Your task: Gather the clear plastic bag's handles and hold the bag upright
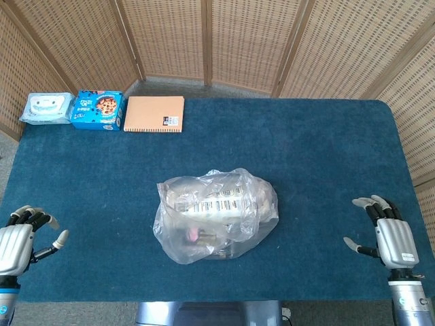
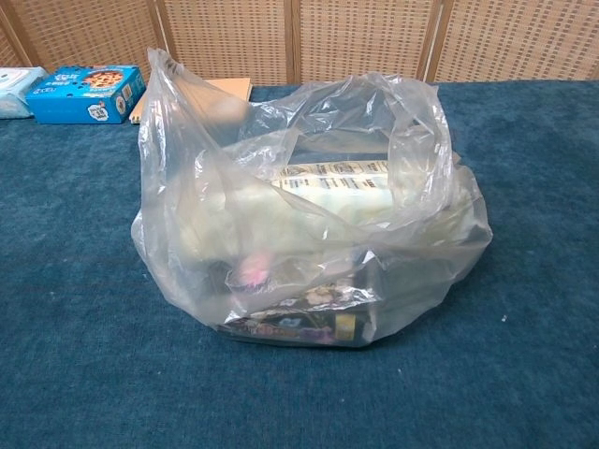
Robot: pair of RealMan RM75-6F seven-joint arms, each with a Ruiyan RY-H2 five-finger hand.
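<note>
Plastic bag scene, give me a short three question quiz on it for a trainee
1. True or false: the left hand grips the clear plastic bag.
2. Which lies nearest the orange notebook? A) blue box B) wipes pack C) right hand
3. Fill in: both hands hold ____.

Key: 1 false, it lies apart at the table edge; 2 A; 3 nothing.
</note>
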